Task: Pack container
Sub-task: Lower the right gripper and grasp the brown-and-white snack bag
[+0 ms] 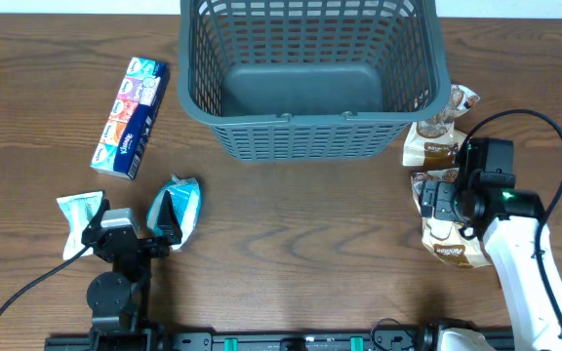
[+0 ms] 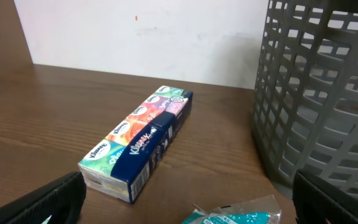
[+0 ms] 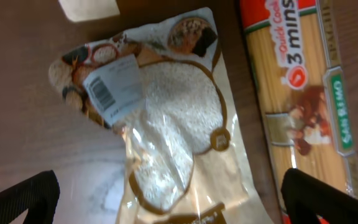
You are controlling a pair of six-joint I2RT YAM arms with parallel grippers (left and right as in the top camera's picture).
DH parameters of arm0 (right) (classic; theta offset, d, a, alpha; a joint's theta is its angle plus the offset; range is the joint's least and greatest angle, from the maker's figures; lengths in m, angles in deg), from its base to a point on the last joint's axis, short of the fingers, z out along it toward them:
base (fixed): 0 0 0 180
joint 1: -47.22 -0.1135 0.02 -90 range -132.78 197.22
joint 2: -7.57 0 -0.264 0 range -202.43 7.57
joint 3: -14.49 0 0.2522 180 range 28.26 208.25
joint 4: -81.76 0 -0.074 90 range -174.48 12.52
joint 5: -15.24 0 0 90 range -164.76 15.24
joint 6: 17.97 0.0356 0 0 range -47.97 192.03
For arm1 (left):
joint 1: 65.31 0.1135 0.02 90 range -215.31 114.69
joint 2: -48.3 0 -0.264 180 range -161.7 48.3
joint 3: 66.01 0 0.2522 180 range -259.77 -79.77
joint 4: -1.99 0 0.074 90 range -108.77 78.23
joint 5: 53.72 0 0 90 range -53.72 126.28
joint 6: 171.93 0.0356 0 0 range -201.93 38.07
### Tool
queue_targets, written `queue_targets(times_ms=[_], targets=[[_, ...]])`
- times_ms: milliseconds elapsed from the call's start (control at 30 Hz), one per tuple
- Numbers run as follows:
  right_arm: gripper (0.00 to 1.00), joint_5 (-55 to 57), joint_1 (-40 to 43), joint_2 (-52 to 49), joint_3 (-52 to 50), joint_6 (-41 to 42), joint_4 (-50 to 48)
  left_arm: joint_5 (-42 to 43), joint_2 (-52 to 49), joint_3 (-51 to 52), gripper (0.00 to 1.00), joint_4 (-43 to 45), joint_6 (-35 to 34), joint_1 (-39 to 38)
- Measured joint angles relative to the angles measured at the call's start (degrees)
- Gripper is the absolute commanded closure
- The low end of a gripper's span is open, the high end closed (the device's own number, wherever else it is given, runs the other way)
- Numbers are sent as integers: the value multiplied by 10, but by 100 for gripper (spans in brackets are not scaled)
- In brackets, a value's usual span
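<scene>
Container (image 1: 301,136) far centre, empty, mouth up for easy drops. Right gripper (image 1: 444,200) hangs over grain packet (image 3: 166,124) near right, jaws spread wide, holding nothing, probably lining up grab. Left gripper (image 1: 133,224) near left, jaws spread too, empty, teal packet (image 1: 180,207) beside.

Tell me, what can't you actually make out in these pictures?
- Overhead: the container loses its far rim to the top edge.
- Overhead: the right arm covers part of the brown packets.
- Right wrist: the spaghetti pack is cut by the top edge.
- Left wrist: the teal packet is cut by the bottom edge.
</scene>
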Motion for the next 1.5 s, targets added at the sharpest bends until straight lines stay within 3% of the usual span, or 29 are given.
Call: queue_targets(times_ms=[333, 767, 833, 967, 1200, 1400, 1433, 1500], targets=[[1, 9, 0, -96, -11, 6, -100, 0, 0, 0, 1, 0, 0, 0], [3, -6, 1, -214, -3, 8, -155, 0, 0, 0, 1, 0, 0, 0], [11, -10, 1, -219, 0, 8, -161, 0, 0, 0, 1, 0, 0, 0], [38, -17, 1, -225, 1, 10, -174, 0, 0, 0, 1, 0, 0, 0], [47, -14, 1, -227, 1, 14, -175, 0, 0, 0, 1, 0, 0, 0], [92, -1, 1, -227, 1, 10, -173, 0, 0, 0, 1, 0, 0, 0], [97, 3, 1, -226, 2, 9, -173, 0, 0, 0, 1, 0, 0, 0], [98, 11, 1, -225, 3, 10, -173, 0, 0, 0, 1, 0, 0, 0]])
